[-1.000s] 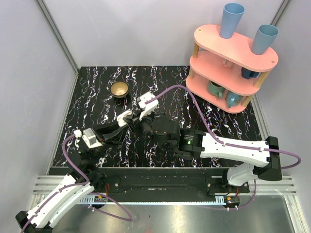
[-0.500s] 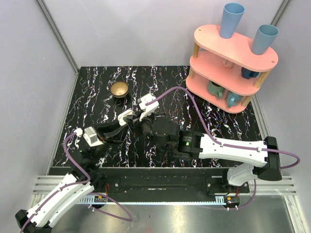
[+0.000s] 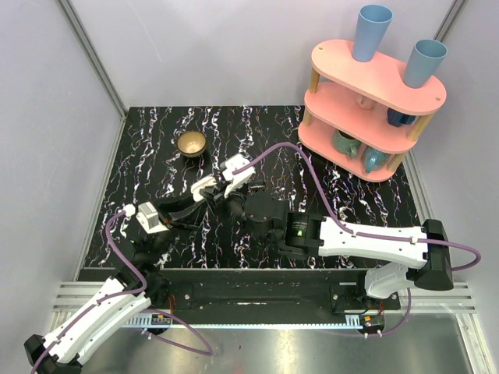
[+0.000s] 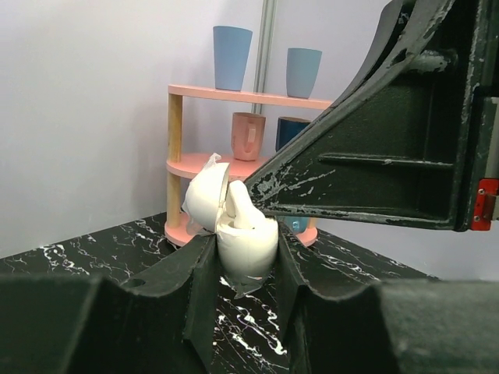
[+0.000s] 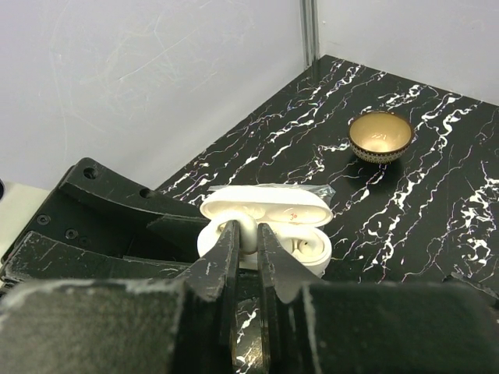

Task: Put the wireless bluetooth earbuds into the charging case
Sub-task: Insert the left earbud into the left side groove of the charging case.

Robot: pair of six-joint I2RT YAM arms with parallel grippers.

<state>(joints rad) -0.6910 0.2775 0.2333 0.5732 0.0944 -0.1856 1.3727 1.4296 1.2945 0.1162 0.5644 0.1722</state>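
My left gripper [image 4: 246,261] is shut on the white charging case [image 4: 248,248] and holds it upright above the table with its lid [image 4: 206,195] hinged open. My right gripper [image 5: 248,238] is shut on one white earbud [image 5: 248,231] and holds it at the left socket of the open case [image 5: 312,248]. That earbud [image 4: 240,209] sticks up out of the case in the left wrist view. In the top view the two grippers meet at the case [image 3: 206,186] in the table's middle left. I cannot tell whether the other socket holds an earbud.
A brass bowl [image 3: 191,143] stands behind the grippers on the black marble table [image 3: 156,156]. A pink three-tier shelf [image 3: 366,93] with blue cups and mugs stands at the back right. Grey walls close the left and back.
Both arms have shifted only slightly. The case and the right gripper's tips have stayed together at the same spot.
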